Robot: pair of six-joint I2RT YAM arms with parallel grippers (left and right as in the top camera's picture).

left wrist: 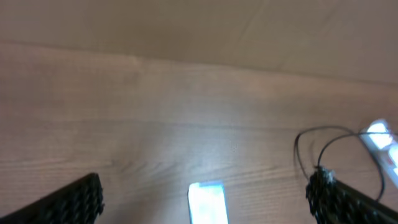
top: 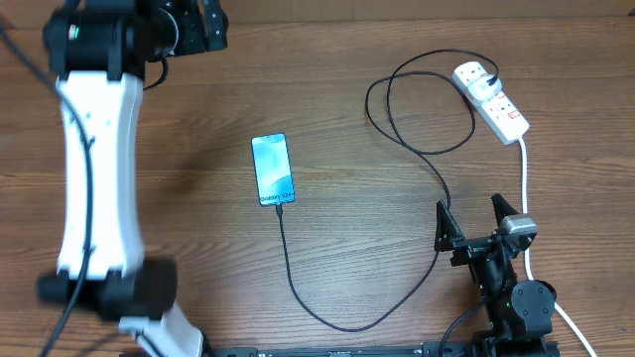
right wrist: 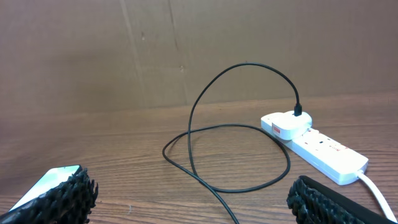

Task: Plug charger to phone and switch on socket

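The phone [top: 273, 170] lies flat mid-table with its blue screen lit. It also shows in the left wrist view [left wrist: 207, 204] and the right wrist view [right wrist: 50, 180]. The black charger cable [top: 347, 325] meets the phone's near short edge, loops across the table and ends at a white adapter [top: 474, 76] on the socket strip [top: 501, 111]. The strip also shows in the right wrist view [right wrist: 326, 149]. My left gripper [left wrist: 205, 182] is open, high at the far left [top: 198, 28]. My right gripper [top: 472, 222] is open and empty over the cable [right wrist: 249, 186].
The strip's thick white cord [top: 524, 183] runs toward the near edge, past my right arm. A brown cardboard wall [right wrist: 186, 50] stands behind the table. My left arm's white link [top: 94, 169] spans the table's left side.
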